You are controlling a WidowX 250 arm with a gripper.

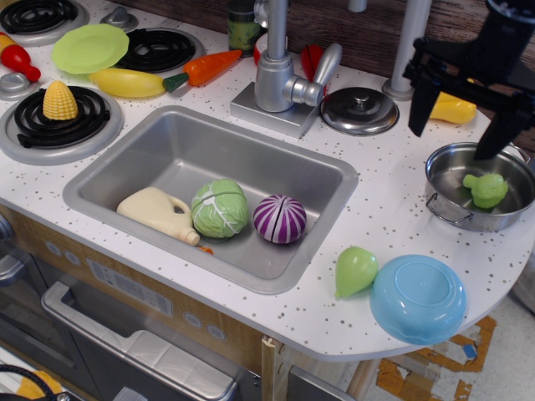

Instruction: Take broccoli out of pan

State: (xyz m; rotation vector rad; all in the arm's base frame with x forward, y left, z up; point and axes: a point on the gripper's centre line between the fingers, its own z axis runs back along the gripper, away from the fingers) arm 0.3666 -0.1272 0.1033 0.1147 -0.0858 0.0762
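The light-green broccoli (486, 190) lies inside the shiny steel pan (456, 177) at the right of the counter. My black gripper (454, 134) hangs open above the pan's back-left rim, its two fingers spread wide. One finger (420, 109) is left of the pan, the other (493, 134) is over the pan just above the broccoli. The gripper holds nothing and does not touch the broccoli.
A blue bowl (417, 298) lies upside down in front of the pan, with a green pear-shaped toy (355, 271) beside it. A steel lid (359, 110) and yellow squash (456, 109) lie behind. The sink (167, 146) holds a cabbage (220, 208), purple onion (279, 219) and cream bottle (159, 212).
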